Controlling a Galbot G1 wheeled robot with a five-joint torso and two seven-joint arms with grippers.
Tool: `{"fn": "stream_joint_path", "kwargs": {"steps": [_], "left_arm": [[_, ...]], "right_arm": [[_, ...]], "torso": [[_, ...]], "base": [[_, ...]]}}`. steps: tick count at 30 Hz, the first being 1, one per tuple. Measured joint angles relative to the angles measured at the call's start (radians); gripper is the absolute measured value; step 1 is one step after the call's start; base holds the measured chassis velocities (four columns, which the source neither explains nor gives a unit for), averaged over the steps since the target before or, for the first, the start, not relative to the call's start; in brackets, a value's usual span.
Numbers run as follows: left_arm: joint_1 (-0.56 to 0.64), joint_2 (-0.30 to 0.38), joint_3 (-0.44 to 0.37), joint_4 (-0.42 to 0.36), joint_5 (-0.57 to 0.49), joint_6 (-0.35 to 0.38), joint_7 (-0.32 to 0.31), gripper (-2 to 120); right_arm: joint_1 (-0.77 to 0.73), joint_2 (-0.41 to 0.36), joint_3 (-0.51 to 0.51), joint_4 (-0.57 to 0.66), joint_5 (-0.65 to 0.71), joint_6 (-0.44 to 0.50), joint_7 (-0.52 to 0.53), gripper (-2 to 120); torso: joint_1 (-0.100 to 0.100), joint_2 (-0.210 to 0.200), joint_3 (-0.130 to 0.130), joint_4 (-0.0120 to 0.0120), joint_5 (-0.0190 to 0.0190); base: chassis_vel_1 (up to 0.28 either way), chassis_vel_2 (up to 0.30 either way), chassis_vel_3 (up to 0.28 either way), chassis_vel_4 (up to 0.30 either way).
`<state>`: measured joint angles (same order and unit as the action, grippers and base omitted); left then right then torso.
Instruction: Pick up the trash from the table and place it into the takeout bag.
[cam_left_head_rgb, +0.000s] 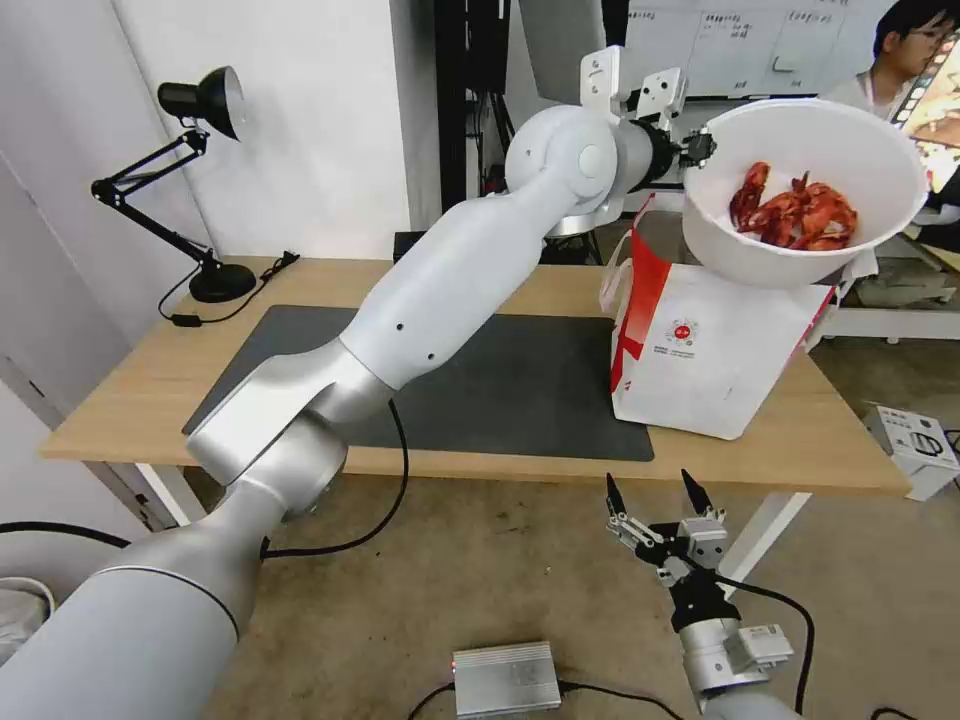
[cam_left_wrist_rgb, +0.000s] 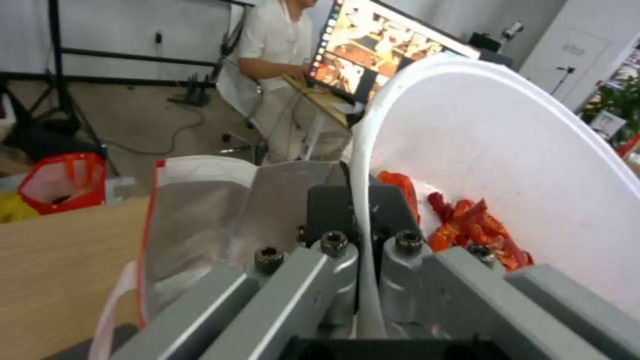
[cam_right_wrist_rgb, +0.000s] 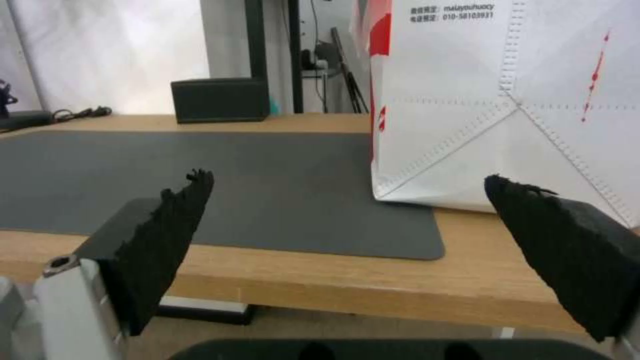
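My left gripper (cam_left_head_rgb: 702, 148) is shut on the rim of the white bowl (cam_left_head_rgb: 850, 150), which holds red shells (cam_left_head_rgb: 795, 215) and hangs tilted above the takeout bag (cam_left_head_rgb: 710, 350). In the left wrist view the bowl's rim (cam_left_wrist_rgb: 363, 210) is pinched between the fingers, with the shells (cam_left_wrist_rgb: 477, 232) inside and the bag's silver foil lining (cam_left_wrist_rgb: 200, 225) below. The bag stands at the right end of the table (cam_left_head_rgb: 150, 380), by the dark grey mat (cam_left_head_rgb: 500, 380). My right gripper (cam_left_head_rgb: 655, 490) hangs open, low in front of the table's near edge, with nothing in it.
A black desk lamp (cam_left_head_rgb: 200, 180) stands at the table's back left, and a black box (cam_right_wrist_rgb: 220, 100) sits at the back edge. On the floor lie a silver power unit (cam_left_head_rgb: 505, 678) and cables. A person sits at a monitor (cam_left_wrist_rgb: 373, 50) behind the table.
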<state>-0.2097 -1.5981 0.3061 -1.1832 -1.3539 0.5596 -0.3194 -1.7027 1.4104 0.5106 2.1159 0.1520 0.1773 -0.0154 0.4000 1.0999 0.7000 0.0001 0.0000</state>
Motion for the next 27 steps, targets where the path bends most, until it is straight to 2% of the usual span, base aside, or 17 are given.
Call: {"fn": "stream_joint_path", "kwargs": {"steps": [13,27], "left_arm": [[-0.017,0.001,0.039,0.027,-0.025,-0.109,-0.045,0],[-0.038,0.001,0.103,0.061,-0.026,-0.167,-0.095,0]], "right_arm": [[0.0,0.0,0.0,0.0,0.0,0.0,0.0,100],[0.0,0.0,0.0,0.0,0.0,0.0,0.0,100]], "torso": [[0.0,0.0,0.0,-0.0001,0.0],[0.0,0.0,0.0,0.0,0.0]], "base": [[0.0,0.0,0.0,0.0],[0.0,0.0,0.0,0.0]]}}
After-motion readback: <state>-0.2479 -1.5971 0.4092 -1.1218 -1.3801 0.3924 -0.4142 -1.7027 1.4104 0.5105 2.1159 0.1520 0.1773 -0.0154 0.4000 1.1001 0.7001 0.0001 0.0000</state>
